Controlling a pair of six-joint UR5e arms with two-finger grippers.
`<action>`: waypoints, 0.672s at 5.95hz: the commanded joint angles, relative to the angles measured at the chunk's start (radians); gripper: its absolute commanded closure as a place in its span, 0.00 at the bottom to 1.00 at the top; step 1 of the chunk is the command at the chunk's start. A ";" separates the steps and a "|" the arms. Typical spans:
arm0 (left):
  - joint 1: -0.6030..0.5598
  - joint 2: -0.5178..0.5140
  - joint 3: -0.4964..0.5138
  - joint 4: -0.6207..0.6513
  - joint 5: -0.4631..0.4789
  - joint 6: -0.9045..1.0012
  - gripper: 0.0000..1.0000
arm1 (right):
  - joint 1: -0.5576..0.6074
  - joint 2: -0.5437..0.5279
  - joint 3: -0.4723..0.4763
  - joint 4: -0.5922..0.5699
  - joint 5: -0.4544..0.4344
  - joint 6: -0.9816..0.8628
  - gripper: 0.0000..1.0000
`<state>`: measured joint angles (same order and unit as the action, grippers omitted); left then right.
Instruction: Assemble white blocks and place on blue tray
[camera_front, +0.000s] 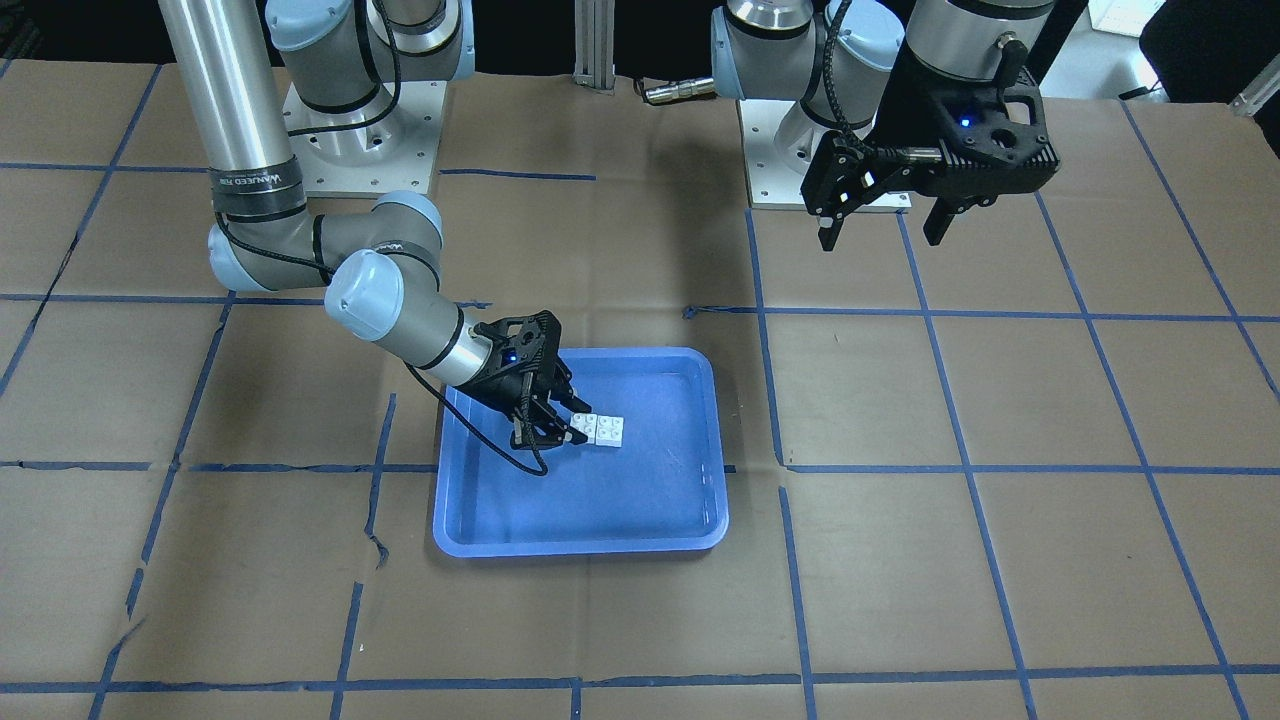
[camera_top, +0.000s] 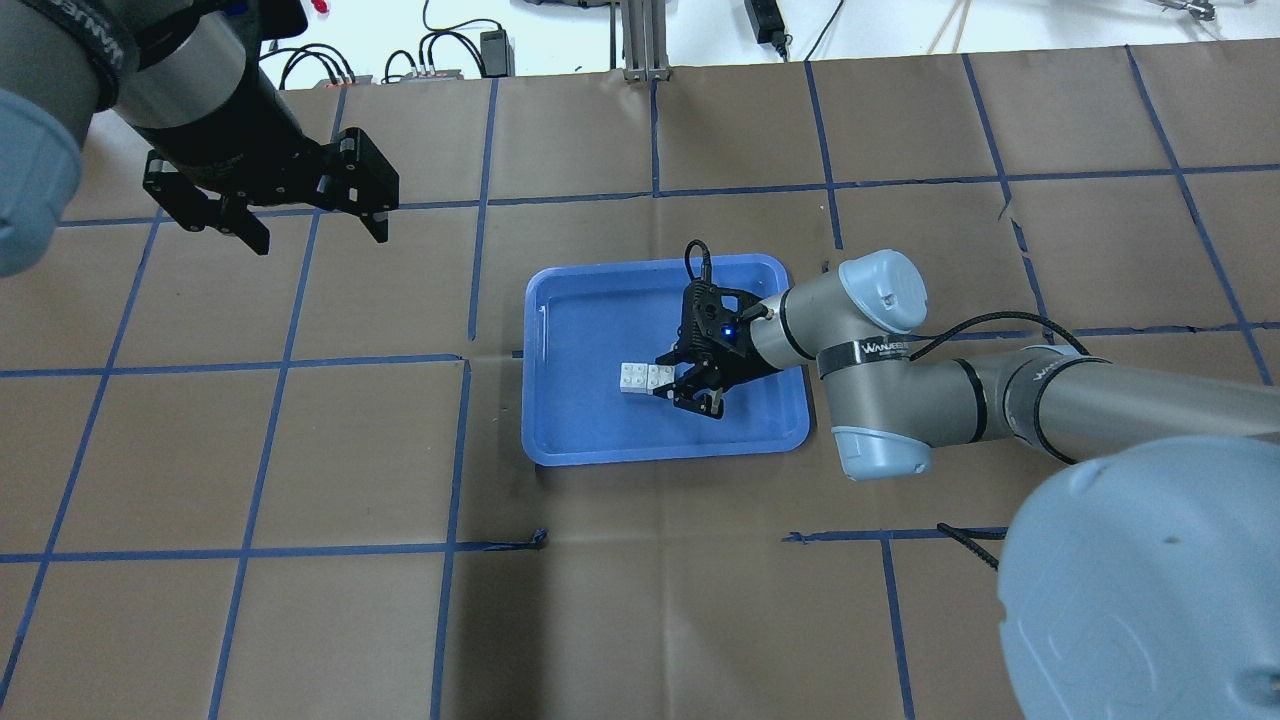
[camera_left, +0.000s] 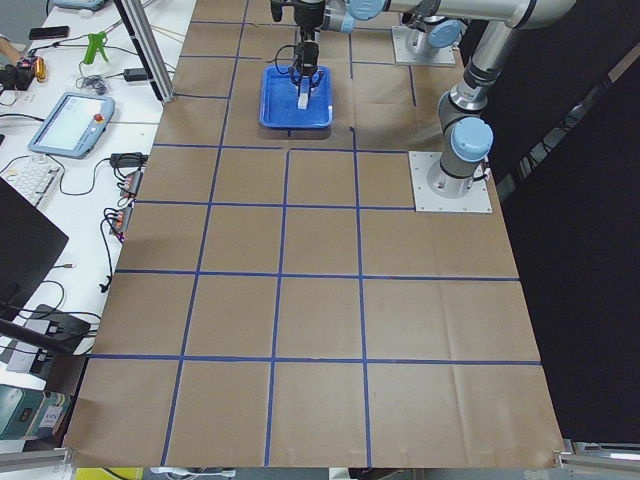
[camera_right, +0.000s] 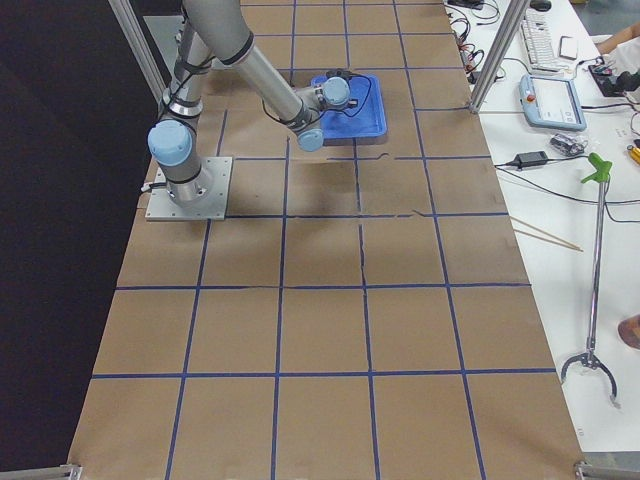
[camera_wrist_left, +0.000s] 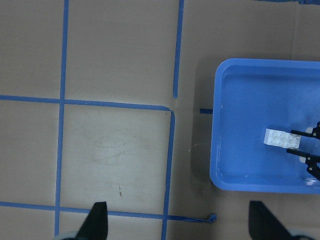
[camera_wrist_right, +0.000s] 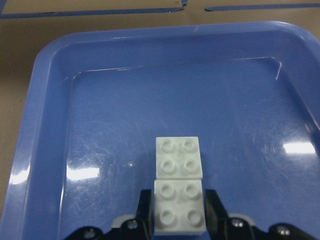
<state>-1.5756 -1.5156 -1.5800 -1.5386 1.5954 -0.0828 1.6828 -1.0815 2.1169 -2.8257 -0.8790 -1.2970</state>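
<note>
Two white studded blocks (camera_wrist_right: 179, 165), joined end to end, lie low in the blue tray (camera_wrist_right: 100, 100). My right gripper (camera_wrist_right: 179, 212) is shut on the near block, a finger tight against each side. The overhead view shows the blocks (camera_top: 640, 378), the tray (camera_top: 580, 330) and the right gripper (camera_top: 668, 378) at mid-table. The front view shows the same blocks (camera_front: 598, 430), tray (camera_front: 600, 500) and right gripper (camera_front: 572, 425). My left gripper (camera_top: 310, 225) is open and empty, high above bare table, far from the tray. Its wrist view shows the tray (camera_wrist_left: 240, 100) and blocks (camera_wrist_left: 282, 138) off to the right.
The table is brown paper with a grid of blue tape lines (camera_top: 470, 300). The two arm base plates (camera_front: 365, 140) stand at the robot's side. A bench with a teach pendant (camera_left: 70, 120) and cables runs along the far table edge.
</note>
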 joint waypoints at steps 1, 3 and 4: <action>0.000 -0.002 0.000 0.000 0.000 0.000 0.00 | 0.000 0.000 0.000 0.000 0.000 -0.001 0.53; 0.002 0.000 0.000 0.000 0.000 -0.002 0.00 | -0.001 -0.011 -0.012 0.006 -0.008 0.034 0.00; 0.003 -0.002 0.000 0.000 0.000 -0.002 0.00 | -0.005 -0.024 -0.041 0.017 -0.020 0.135 0.00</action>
<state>-1.5737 -1.5165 -1.5800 -1.5386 1.5953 -0.0840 1.6807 -1.0941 2.0982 -2.8177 -0.8888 -1.2399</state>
